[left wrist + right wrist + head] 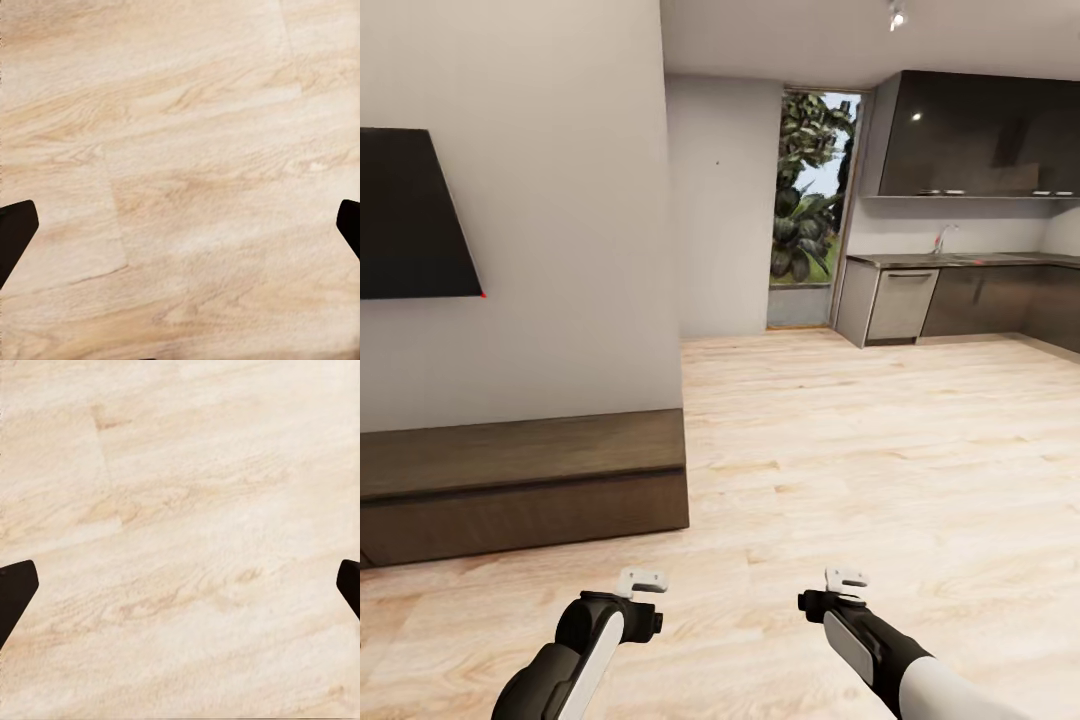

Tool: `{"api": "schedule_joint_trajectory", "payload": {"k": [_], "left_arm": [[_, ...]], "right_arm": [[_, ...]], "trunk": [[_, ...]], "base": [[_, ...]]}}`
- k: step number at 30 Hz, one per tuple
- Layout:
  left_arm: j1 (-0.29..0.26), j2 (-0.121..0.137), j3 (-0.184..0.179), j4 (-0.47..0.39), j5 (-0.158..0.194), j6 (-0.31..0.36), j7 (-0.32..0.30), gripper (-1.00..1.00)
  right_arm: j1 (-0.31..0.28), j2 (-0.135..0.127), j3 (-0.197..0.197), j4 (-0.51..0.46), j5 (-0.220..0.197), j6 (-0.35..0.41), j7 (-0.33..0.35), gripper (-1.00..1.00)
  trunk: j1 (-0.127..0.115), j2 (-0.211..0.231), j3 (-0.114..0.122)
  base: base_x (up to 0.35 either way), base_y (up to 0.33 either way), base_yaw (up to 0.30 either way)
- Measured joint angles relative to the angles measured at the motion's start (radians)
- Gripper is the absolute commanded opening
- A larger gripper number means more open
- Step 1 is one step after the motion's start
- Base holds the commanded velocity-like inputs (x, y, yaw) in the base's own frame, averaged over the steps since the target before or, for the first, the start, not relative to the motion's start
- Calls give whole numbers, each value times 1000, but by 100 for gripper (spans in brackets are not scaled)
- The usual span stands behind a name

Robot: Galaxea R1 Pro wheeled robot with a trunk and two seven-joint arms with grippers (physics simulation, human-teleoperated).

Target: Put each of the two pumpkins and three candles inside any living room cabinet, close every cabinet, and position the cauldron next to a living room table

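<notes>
The long, low, dark brown cabinet [520, 485] stands against the white wall at the left, its flat fronts flush and nothing on its top. My left gripper [643, 580] and right gripper [847, 578] hang low over the pale wood floor, the right one to the right of the cabinet's end. In the left wrist view the left gripper [180, 232] is open, its dark fingertips [15, 232] wide apart over bare floorboards. The right gripper [180, 592] is open in the same way, with nothing between its fingers. The pumpkins, candles, cauldron and table are out of view.
A dark TV screen [410, 215] hangs on the wall above the cabinet. Wood floor [860, 450] stretches ahead to a tall window [812, 200] and a grey kitchen counter [960, 295] at the back right.
</notes>
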Motion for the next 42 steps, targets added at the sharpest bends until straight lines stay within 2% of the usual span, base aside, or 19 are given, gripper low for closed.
{"api": "schedule_joint_trajectory", "payload": {"k": [7, 24, 35, 38, 40, 42], "left_arm": [[0, 0, 1, 0, -1, 0, 0, 100], [0, 0, 1, 0, 0, 0, 0, 100], [0, 4, 6, -21, -2, 0, -4, 100], [2, 15, 25, -93, -3, 4, -9, 100], [4, 33, 42, -137, 2, 9, -11, 100], [8, 62, 74, -206, 6, 16, -15, 100]], "right_arm": [[0, 0, -7, -5, -5, 1, -4, 100], [0, 3, -4, -1, -3, 11, -7, 100], [0, 1, -5, -2, -2, 2, -7, 100], [0, -1, -5, -2, -2, 2, -5, 100], [0, -1, -5, -2, -2, 1, -4, 100], [0, -2, -4, -2, -2, 0, -5, 100]], "trunk": [[0, 0, 0], [0, 0, -10], [0, 0, -14], [0, 0, -14], [0, 0, -14], [0, 0, -14]], "base": [[-30, 21, 28], [-1, 0, 231], [0, 0, 25], [0, 0, 0], [0, 0, 0], [0, 0, 0]]}}
